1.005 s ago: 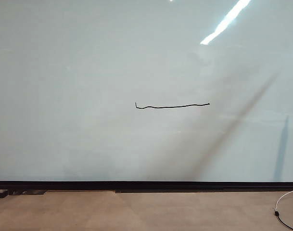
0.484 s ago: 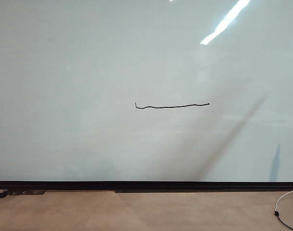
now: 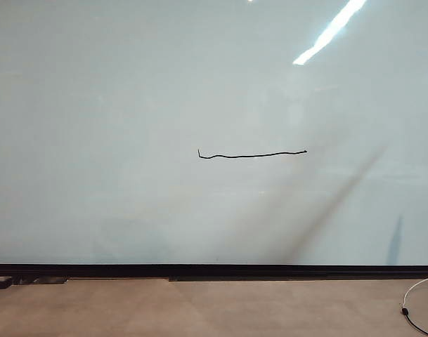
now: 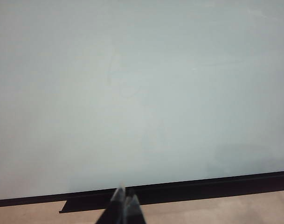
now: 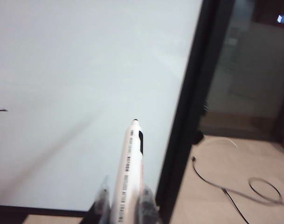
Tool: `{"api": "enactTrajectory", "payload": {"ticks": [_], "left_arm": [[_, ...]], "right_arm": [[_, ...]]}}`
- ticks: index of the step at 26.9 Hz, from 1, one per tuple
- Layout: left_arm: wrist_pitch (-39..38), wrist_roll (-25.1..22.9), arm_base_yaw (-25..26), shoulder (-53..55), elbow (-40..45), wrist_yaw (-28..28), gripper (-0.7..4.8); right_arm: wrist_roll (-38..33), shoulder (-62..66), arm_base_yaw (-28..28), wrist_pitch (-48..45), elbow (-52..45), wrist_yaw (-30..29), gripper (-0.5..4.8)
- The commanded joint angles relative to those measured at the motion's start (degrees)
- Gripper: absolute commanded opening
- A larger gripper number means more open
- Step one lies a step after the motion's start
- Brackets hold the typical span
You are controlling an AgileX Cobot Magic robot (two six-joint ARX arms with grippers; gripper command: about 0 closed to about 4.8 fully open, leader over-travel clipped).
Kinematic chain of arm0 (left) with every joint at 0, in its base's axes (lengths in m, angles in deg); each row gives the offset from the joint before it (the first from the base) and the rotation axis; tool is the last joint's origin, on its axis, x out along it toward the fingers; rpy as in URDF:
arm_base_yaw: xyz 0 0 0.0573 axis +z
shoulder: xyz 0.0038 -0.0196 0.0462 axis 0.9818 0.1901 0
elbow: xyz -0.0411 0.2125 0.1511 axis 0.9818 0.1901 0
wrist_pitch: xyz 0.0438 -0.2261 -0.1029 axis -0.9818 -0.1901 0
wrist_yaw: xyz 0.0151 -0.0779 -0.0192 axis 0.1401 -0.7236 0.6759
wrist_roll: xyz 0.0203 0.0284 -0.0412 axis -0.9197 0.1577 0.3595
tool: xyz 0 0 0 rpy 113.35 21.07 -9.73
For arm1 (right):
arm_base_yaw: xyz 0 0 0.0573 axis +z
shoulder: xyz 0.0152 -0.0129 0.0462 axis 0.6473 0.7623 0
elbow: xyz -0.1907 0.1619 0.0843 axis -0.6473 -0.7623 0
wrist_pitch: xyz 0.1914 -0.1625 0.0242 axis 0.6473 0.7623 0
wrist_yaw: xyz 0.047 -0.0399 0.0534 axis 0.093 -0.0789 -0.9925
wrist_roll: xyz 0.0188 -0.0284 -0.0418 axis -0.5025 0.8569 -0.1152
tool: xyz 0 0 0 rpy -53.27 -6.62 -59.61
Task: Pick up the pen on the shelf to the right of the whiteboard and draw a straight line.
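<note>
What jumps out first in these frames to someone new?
The thin black straight line, slightly wavy with a tiny hook at its left end, sits mid-board on the big glossy whiteboard, with a bright light reflection at upper right. The right gripper is shut on the pen, tip off the board near the board's right edge. The left gripper is shut and empty, low near the board's bottom strip.

all three cameras face the whiteboard (image 3: 129, 105); exterior squarely, wrists lower.
</note>
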Motion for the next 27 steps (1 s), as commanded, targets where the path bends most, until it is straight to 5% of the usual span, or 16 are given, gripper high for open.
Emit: {"api": "enactTrajectory", "payload": {"ticks": [1,6,27], "left_arm": [[0.50,-0.15,0.00,0.00,-0.20,-0.13,-0.05],[0.50,-0.15,0.00,0.00,-0.20,-0.13,-0.05],[0.50,-0.15,0.00,0.00,-0.20,-0.11,-0.05]], "right_arm": [[0.37,-0.02,-3.06,-2.12,-0.31,-6.19,-0.08],[-0.74,0.00,-6.84,-2.58,-0.31,-11.21,-0.08],[-0.74,0.00,-7.04,-1.99,-0.31,-11.39,-0.07]]}}
